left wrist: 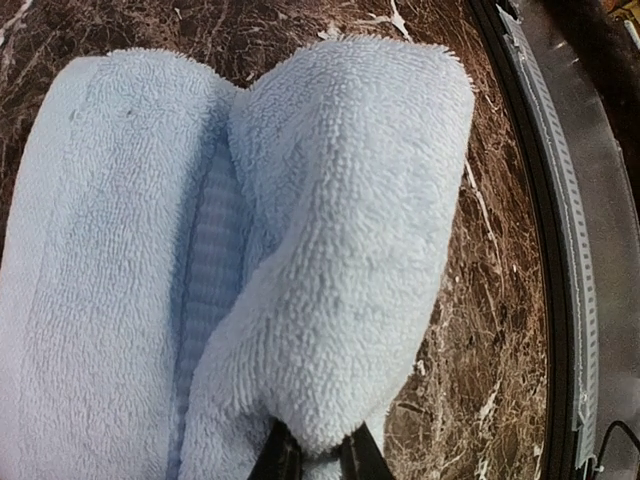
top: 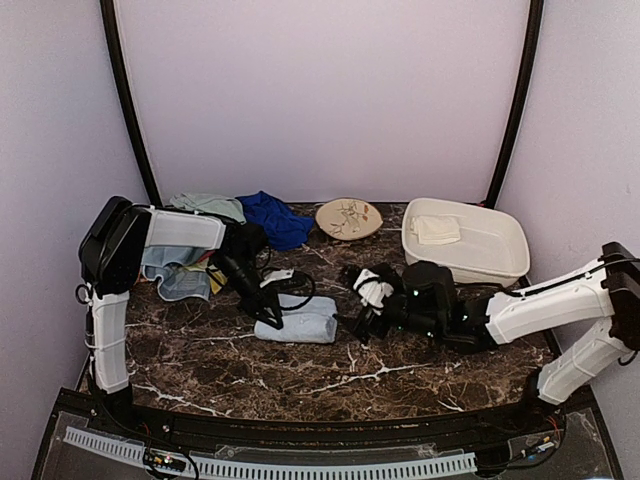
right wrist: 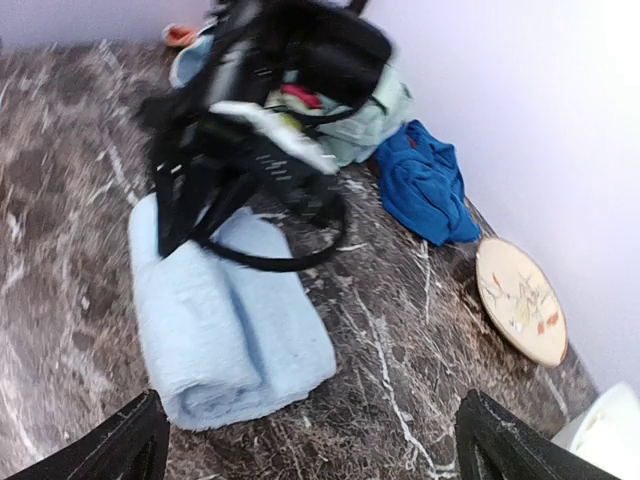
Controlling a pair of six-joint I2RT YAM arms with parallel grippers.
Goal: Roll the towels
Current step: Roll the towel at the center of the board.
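A light blue towel (top: 297, 321) lies near the middle of the dark marble worktop (top: 300, 385), a little left of centre. The left gripper (top: 272, 318) comes down on its left end. From overhead that grip is only a dark tangle of arm and cable. The left wrist camera shows it better: the two black fingers (left wrist: 283, 458) are drawn close together and pinch the terry edge, and the cloth bulges out beyond them in two thick lobes with a seam between. It may be a loose roll or only a fold; I can't quite tell.

The right gripper (top: 360, 322) is up above the worktop, just beside the towel's right end and not touching it. In its own camera the fingers (right wrist: 130, 440) stand wide apart at the bottom corners, with nothing between them.

At the back edge a royal blue towel (top: 275, 218) lies crumpled, with a pale green towel (top: 208, 205) to its left. A heap of towels (top: 178, 278) sits under the left arm by the left edge. A round plate (top: 348, 217) rests at the middle of the back edge. Only the overhead view shows the whole white tub (top: 500, 262) in the back right corner, with a cream towel (top: 436, 229) folded inside it.
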